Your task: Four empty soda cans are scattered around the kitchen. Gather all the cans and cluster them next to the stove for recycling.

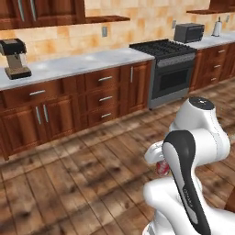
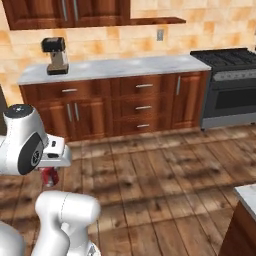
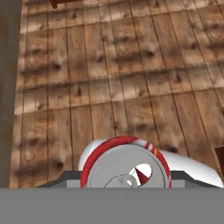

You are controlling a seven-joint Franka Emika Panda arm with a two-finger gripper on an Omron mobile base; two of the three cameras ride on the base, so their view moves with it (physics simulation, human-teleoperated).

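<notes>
A red can (image 3: 124, 164) rides in the robot's jaws (clamped on its sides, judging by the hand view) above the plank floor (image 1: 82, 174), well short of the stove (image 1: 172, 69). A jolt while driving could shake it loose.

— How many soda cans can you count from there?
— One red soda can (image 3: 124, 162); one black stove (image 1: 172, 69); one coffee machine (image 1: 15, 58) on the counter.
— Anything else?
— One grey toaster oven (image 1: 188, 32); one white paper-towel roll (image 1: 217, 27); two wall outlets (image 2: 160, 34); three stacked drawers (image 2: 144, 106) beside the stove.
</notes>
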